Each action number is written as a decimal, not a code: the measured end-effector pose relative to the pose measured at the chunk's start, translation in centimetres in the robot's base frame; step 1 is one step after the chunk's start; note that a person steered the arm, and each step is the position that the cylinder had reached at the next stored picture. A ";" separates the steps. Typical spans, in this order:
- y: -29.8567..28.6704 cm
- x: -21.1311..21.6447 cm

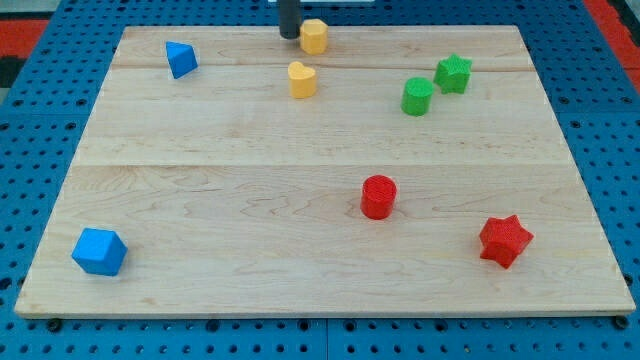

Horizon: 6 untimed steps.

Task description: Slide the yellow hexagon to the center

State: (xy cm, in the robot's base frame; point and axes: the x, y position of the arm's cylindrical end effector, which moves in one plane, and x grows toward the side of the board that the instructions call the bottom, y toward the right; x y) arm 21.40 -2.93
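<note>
The yellow hexagon (314, 36) sits at the top edge of the wooden board (220, 200), a little left of the middle. My tip (289, 36) stands just to its left, close to or touching it. A yellow heart (302, 80) lies a short way below the hexagon.
A blue triangular block (181, 59) lies at the top left and a blue cube-like block (99, 251) at the bottom left. A green cylinder (417, 96) and a green star (453, 73) sit at the top right. A red cylinder (378, 197) and a red star (504, 240) lie at the lower right.
</note>
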 end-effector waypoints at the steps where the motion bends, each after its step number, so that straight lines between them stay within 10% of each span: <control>1: 6.0 0.5; 3: 10.4 5.7; 6: 12.9 -1.0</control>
State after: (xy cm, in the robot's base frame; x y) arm 20.43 9.92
